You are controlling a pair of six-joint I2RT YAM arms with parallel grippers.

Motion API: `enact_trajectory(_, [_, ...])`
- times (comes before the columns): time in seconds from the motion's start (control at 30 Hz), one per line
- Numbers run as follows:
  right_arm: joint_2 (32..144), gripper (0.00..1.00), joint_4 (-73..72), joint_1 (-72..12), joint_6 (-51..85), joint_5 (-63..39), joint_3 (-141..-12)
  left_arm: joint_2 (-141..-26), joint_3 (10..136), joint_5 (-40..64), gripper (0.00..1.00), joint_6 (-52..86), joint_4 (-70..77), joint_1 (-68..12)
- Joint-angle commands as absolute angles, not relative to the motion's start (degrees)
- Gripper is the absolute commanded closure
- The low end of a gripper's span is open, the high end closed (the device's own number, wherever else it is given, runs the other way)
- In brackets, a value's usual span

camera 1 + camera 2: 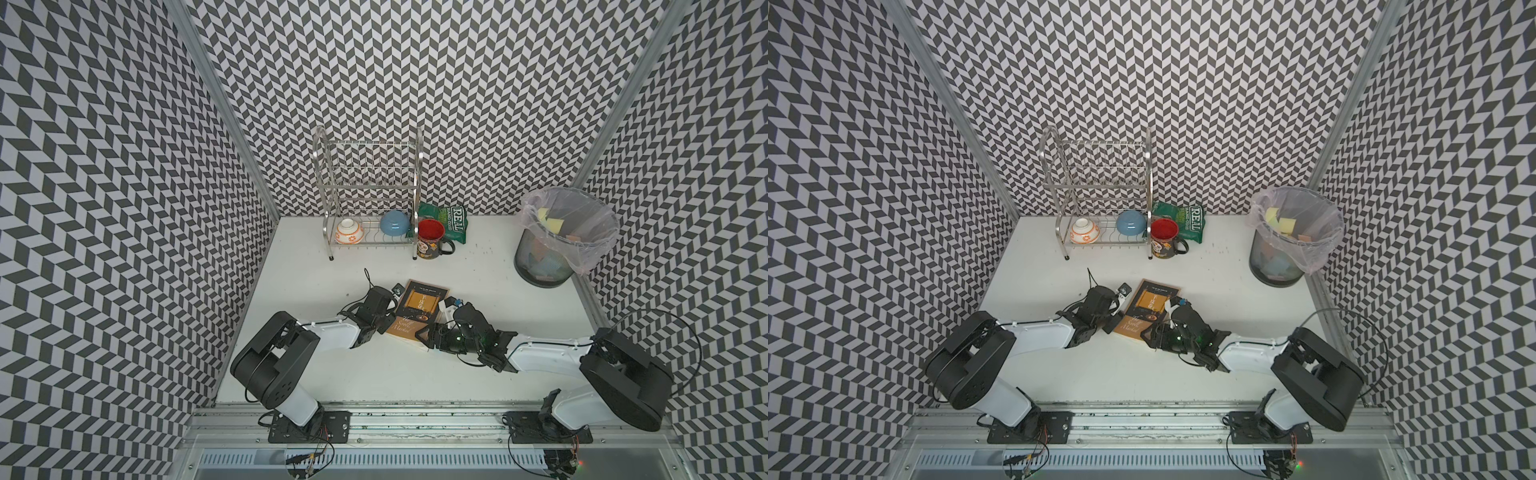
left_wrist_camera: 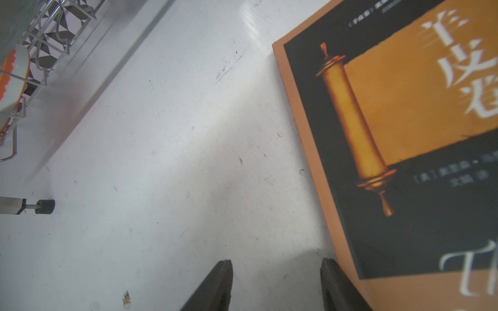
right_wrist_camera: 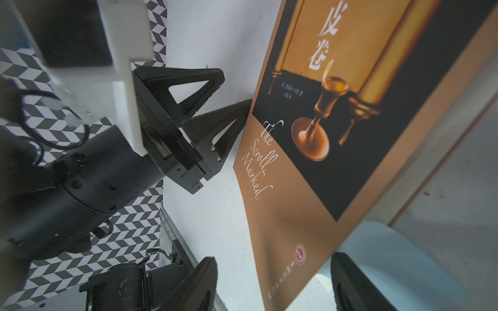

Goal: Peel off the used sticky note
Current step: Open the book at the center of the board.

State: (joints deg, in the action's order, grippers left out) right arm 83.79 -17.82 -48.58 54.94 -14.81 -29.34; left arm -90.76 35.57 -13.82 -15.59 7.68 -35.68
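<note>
Blue note [image 3: 390,250] lying at book [image 3: 283,215] corner, partly under edge. Right gripper [image 3: 273,261] straddling that corner, jaws apart, pinching nothing, likely lining up for peel. Left gripper [image 3: 234,90] gaping, one fingertip touching opposite edge, probably bracing book.
</note>
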Motion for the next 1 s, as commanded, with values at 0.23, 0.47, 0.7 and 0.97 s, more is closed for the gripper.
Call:
enact_trajectory(0.23, [80.80,0.35,-13.26,-48.87,51.81,-11.28,-32.43,-92.58,35.77,-13.43,0.45,-16.35,5.46,-36.44])
enact_trajectory(0.47, [82.13,0.37,-13.24,-48.87,51.38,-11.12,-33.25,-92.68,35.84,-13.49,0.45,-16.42,5.36,-36.43])
enact_trajectory(0.7, [82.94,0.37,-15.53,-48.82,51.97,-11.43,-32.87,-92.64,35.80,-13.46,0.45,-16.41,5.41,-36.44])
enact_trajectory(0.97, [82.86,0.39,-25.71,-48.86,56.20,-11.18,-27.49,-92.71,35.77,-13.45,0.45,-16.42,5.40,-36.47])
